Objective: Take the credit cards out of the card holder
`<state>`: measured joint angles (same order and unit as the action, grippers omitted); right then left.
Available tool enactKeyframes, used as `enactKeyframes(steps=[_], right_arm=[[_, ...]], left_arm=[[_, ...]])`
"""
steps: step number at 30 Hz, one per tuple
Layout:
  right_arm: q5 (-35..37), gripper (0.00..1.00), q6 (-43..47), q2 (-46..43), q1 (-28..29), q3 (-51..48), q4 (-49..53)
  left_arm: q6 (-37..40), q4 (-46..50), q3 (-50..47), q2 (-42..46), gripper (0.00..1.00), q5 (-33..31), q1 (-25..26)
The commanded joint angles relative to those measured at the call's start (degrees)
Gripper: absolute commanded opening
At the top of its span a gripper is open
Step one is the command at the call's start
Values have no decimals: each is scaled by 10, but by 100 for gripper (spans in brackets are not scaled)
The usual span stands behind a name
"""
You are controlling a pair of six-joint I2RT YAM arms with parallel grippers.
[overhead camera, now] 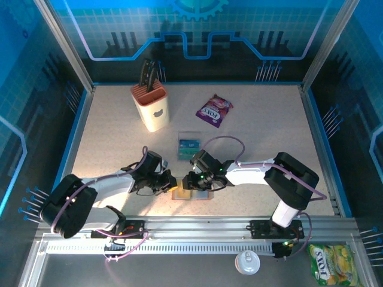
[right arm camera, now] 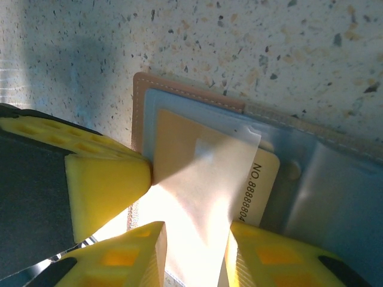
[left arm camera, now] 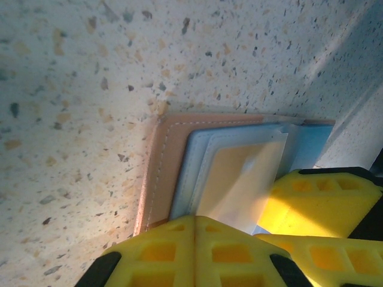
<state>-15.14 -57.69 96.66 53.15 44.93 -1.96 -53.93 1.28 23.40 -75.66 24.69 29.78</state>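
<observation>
My shut left jaws point(left arm camera: 194, 224) pinned the card holder point(left arm camera: 157, 173); my part-open right jaws point(right arm camera: 194, 230), straddling the tan card point(right arm camera: 179, 131), needed a flat, slow pull.

White-and-black arms point(overhead camera: 251, 174), purple cables point(overhead camera: 226, 138), yellow latticed fingers point(right arm camera: 102, 179)

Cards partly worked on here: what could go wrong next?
1. The yellowish-tan plastic card lies under a clear sleeve flap; the open right gripper could pinch the flap too.
2. The shut left gripper bears only on the edge of the tan leather card holder, which might slide.
3. The grippers sit close and could collide.
</observation>
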Motion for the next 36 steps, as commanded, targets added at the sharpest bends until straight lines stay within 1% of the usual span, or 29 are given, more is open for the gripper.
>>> enactKeyframes(steps=[1,6,15,20,25,33,36], right_arm=[[27,33,1,-11,2,-7,48],[43,32,15,-23,2,4,85],[25,33,23,-34,0,12,83],[37,34,29,-58,-2,15,100],[41,35,31,-73,-13,1,105],[36,35,31,-83,-27,-19,101],[35,35,32,-81,-29,-23,99]], left_arm=[[7,35,-9,12,8,-21,0],[14,44,-2,9,9,-21,1],[21,59,16,13,9,-20,1],[36,92,43,32,10,-26,2],[35,93,58,25,10,-16,5],[43,83,79,-22,10,-3,40],[44,89,85,-36,9,-13,52]])
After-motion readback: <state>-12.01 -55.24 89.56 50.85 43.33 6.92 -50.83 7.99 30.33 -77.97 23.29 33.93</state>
